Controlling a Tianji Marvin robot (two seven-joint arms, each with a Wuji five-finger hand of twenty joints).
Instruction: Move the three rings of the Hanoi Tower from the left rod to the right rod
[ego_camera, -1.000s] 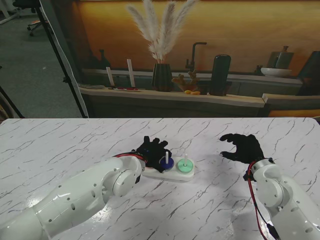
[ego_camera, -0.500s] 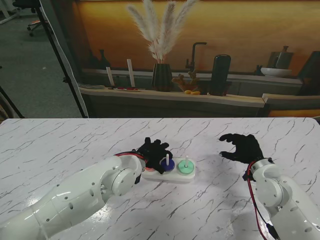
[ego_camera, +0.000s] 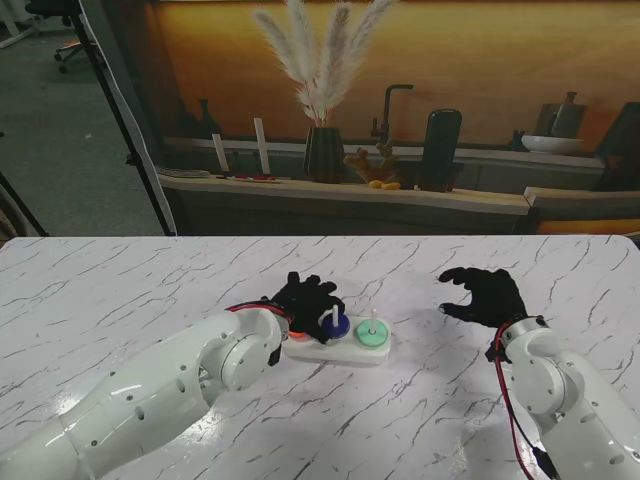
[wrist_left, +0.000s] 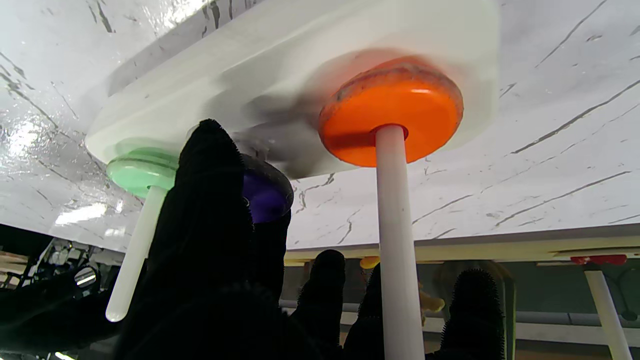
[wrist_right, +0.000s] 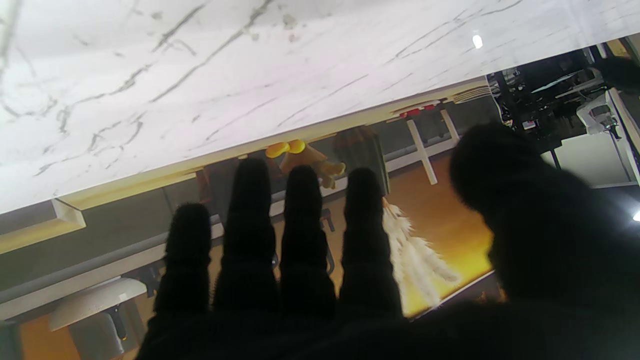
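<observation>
Rings are split: green ring (ego_camera: 371, 333) already placed, purple ring (ego_camera: 333, 326) beside left hand (ego_camera: 305, 299), whose grip cannot be told; orange ring (wrist_left: 392, 110) remains.

Kitchen showroom: faucet (ego_camera: 392, 108), counter (ego_camera: 345, 193)

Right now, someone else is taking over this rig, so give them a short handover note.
Left hand: fingers at the middle rod, beside the purple ring, holding nothing that I can see.
Right hand: open, off to the right of the tower, holding nothing.
Orange ring sits on the left rod, purple ring on the middle rod, green ring on the right rod, all on the white base.
Done: green ring is on the right rod.
Left: orange and purple must go there.
</observation>
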